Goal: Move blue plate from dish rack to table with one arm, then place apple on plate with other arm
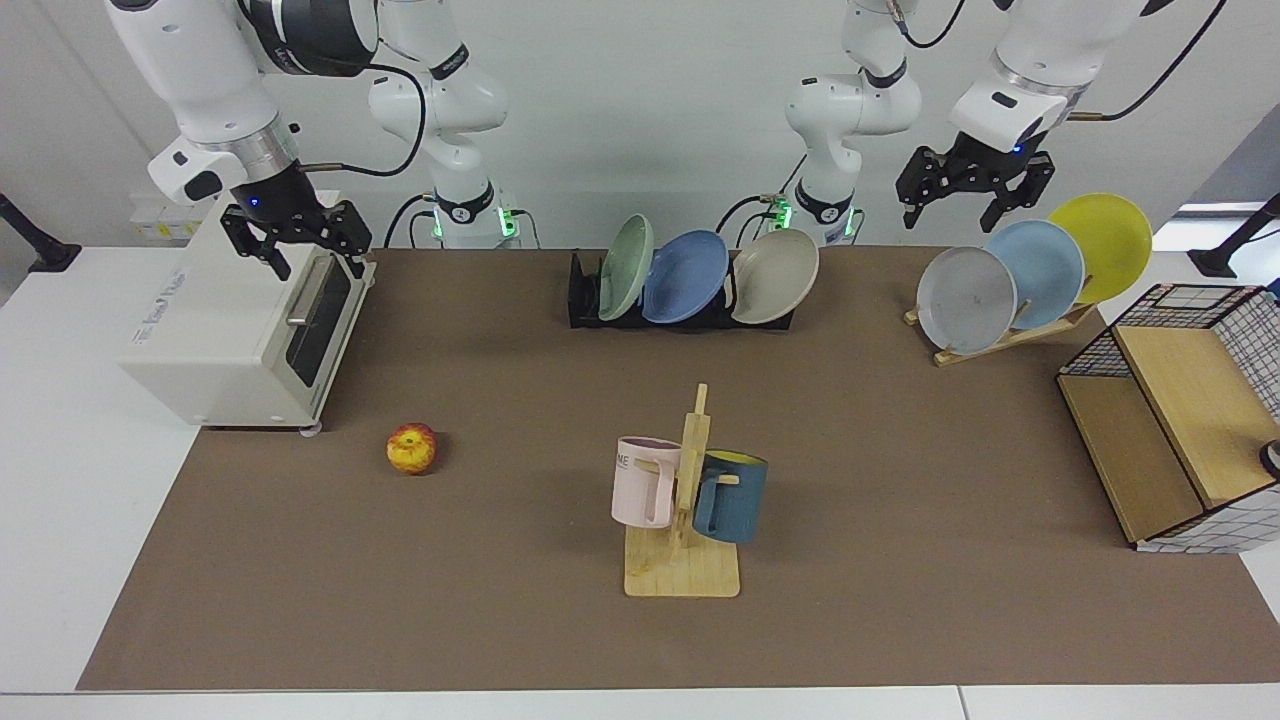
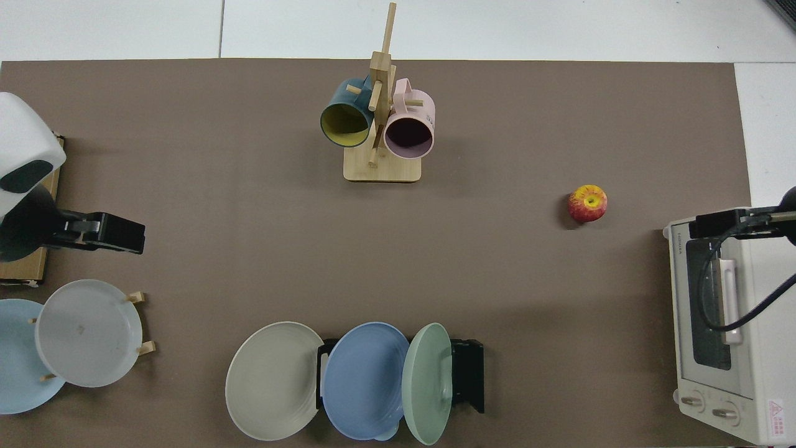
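The blue plate (image 1: 685, 275) (image 2: 364, 379) leans in the black dish rack (image 1: 580, 300) (image 2: 467, 373) at the back of the table (image 1: 500, 600), between a green plate (image 1: 626, 268) and a beige plate (image 1: 775, 275). The apple (image 1: 412, 448) (image 2: 587, 203) lies alone on the brown mat, in front of the toaster oven. My left gripper (image 1: 950, 215) (image 2: 134, 235) hangs open above the slanted wooden plate rack, holding nothing. My right gripper (image 1: 318, 262) (image 2: 703, 225) hovers open over the toaster oven's top front edge, also holding nothing. Both are well away from the plate and the apple.
A white toaster oven (image 1: 250, 330) (image 2: 721, 323) stands by the apple. A wooden mug stand (image 1: 685, 520) carries a pink mug and a dark blue mug. The wooden plate rack (image 1: 1010, 335) holds grey, pale blue and yellow plates. A wire-and-wood shelf (image 1: 1170, 420) sits beside it.
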